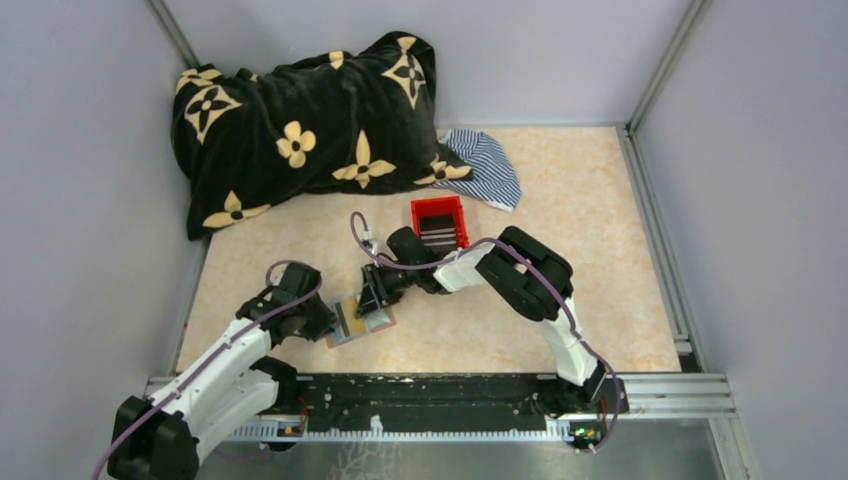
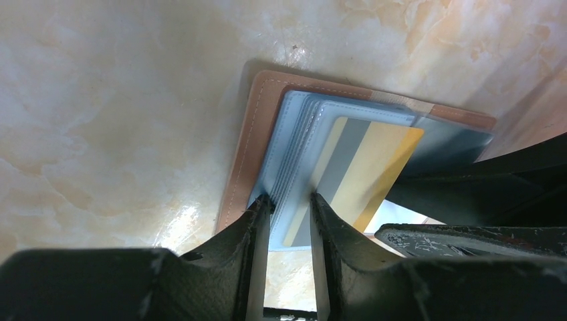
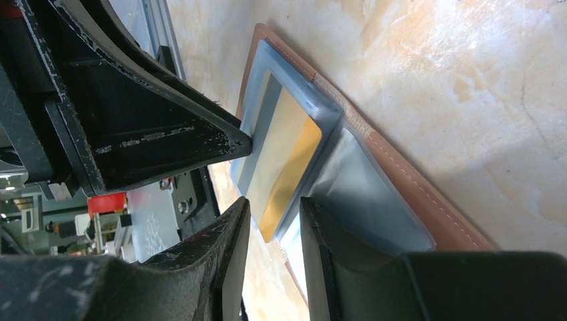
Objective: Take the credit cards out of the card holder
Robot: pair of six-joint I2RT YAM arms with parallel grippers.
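Brown card holder (image 2: 244, 160) lies open on the table (image 2: 100, 100), gold-grey credit card (image 2: 361, 167) not yet out of its sleeve, left gripper (image 2: 289, 200) jaws nearly together pinning the sleeves, right gripper (image 3: 274, 207) jaws narrowly parted at the card's end, grip unconfirmed.

Resting directly on the beige marbled table (image 1: 590, 270): open card holder (image 2: 246, 160), red bin (image 1: 440, 203), striped cloth (image 1: 487, 168), black flowered blanket (image 1: 300, 130)
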